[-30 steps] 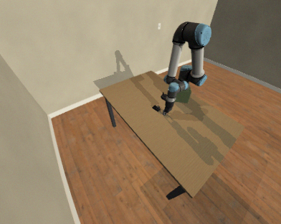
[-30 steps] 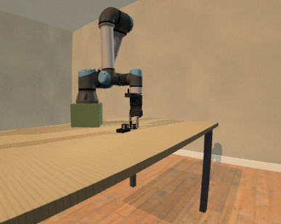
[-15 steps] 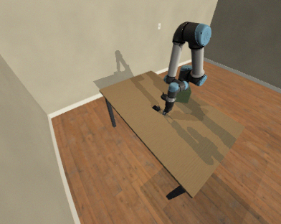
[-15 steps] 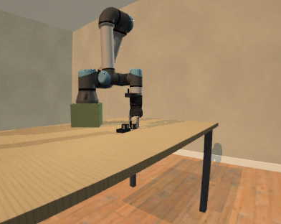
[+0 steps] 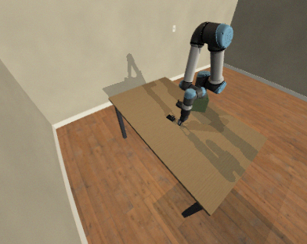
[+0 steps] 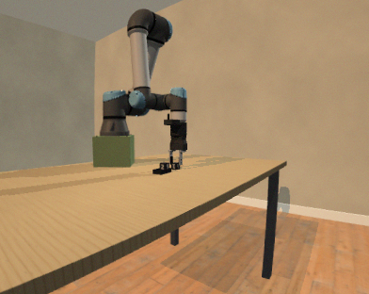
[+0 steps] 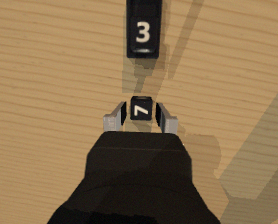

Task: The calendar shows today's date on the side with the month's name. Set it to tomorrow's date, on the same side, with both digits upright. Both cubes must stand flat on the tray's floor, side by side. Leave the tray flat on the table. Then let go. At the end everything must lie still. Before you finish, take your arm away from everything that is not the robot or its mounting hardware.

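Table (image 7: 50, 60) — matt grained wood; cube (image 7: 140, 108) — smooth black, white digit.

Arm (image 6: 140, 57) rises from its base, folds at the elbow high up, forearm coming down to a wrist (image 6: 178, 100) held level. Gripper (image 7: 140, 119) points straight down, close to the surface. Fingers parted, one either side of the gap, with clearance showing on both inner faces; nothing gripped.
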{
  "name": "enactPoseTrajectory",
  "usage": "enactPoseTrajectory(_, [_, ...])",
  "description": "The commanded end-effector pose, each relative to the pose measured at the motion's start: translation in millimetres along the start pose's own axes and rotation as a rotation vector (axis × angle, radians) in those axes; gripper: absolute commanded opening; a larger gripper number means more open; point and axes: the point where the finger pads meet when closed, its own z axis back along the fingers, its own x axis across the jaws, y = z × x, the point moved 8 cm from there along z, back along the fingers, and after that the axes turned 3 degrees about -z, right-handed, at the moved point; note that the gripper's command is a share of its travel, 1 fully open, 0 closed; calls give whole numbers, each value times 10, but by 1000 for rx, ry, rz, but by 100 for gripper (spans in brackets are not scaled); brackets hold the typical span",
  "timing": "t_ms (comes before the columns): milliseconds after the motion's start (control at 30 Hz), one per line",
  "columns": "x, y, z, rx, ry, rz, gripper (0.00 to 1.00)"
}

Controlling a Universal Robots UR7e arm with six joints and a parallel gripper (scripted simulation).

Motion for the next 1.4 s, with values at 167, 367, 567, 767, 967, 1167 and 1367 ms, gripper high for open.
enactPoseTrajectory(167, [-5,0,241,0,1,0,87])
enactPoseTrajectory(367, [-4,0,443,0,1,0,87])
enactPoseTrajectory(567, [-4,0,625,0,1,0,87])
enactPoseTrajectory(767, [-4,0,715,0,1,0,87])
enactPoseTrajectory(967, [-4,0,784,0,1,0,87])
enactPoseTrajectory(1167, [-4,0,793,0,1,0,100])
enactPoseTrajectory(1367, [-4,0,793,0,1,0,100])
